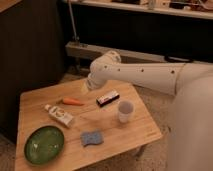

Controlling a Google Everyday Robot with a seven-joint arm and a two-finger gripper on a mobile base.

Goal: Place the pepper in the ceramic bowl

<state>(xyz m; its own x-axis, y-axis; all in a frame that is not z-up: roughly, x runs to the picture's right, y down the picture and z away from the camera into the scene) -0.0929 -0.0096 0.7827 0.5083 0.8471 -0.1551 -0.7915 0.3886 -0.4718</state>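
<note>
The pepper [72, 101] is a slim orange-red vegetable lying on the wooden table [140, 135], left of centre near the far edge. The ceramic bowl [44, 144] is a wide shallow green dish at the front left corner, with nothing in it. My white arm reaches in from the right. Its gripper [85, 87] hangs at the arm's end, above the table's far edge, just up and right of the pepper and not touching it.
A white printed tube [59, 115] lies between pepper and bowl. A dark flat packet [107, 98] lies right of the pepper. A white cup [125, 110] stands right of centre, and a blue sponge [91, 138] lies in front. Dark walls and a metal rail stand behind.
</note>
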